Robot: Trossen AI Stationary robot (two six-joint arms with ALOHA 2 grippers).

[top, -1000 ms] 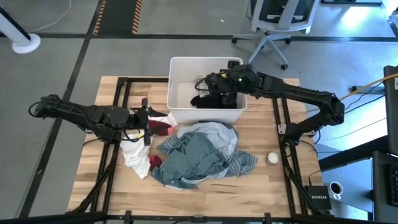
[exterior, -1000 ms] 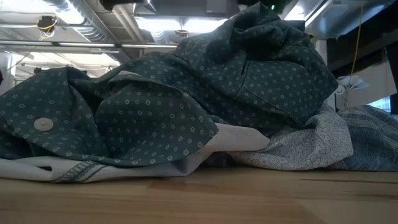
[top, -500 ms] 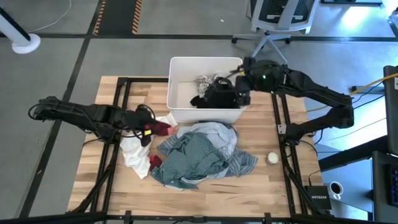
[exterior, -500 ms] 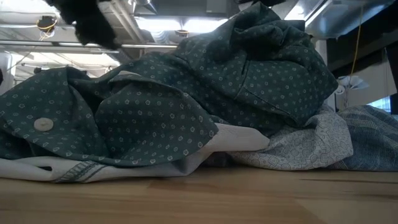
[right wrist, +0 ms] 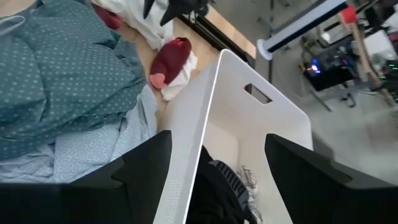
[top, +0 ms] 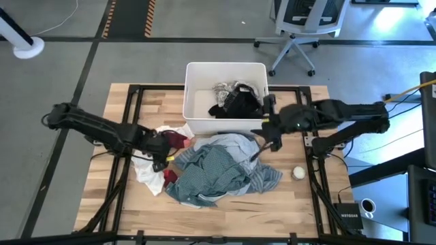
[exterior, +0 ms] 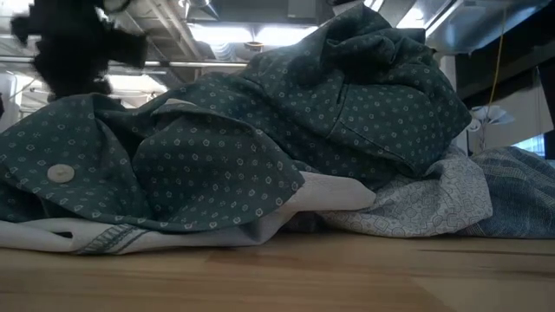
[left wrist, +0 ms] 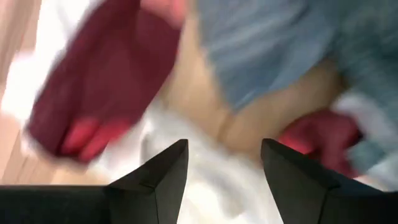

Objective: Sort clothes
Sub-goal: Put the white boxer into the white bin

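Since a second ago the right tool [top: 268,133] is swinging out of the white tub [top: 192,116] and is now hanging over the desk [top: 313,197] just past the tub's near wall, above the far edge of the clothes pile — its fingers are spread and empty. The black piece [top: 238,103] it was carrying is now lying inside the tub beside a grey-white patterned piece [top: 221,88], so one garment looks sorted and the right arm seems to be coming back for another. The left tool [top: 162,145] is also edging inward, toward the small red garment [top: 178,139] at the pile's left side; in the left wrist view its fingers are released, poised over white cloth [left wrist: 205,174] with the red garment just ahead.

The rest of the clothes are lying heaped in the middle of the desk: a dark green shirt [top: 214,170] with a fine dotted print on top, crumpled into soft folds, pale blue-grey fabric [top: 262,178] spilling from under it, and limp white cloth on the left. All of it is thin, floppy cloth with no firm edge to grip. The tub is rigid, smooth plastic with a handle slot.
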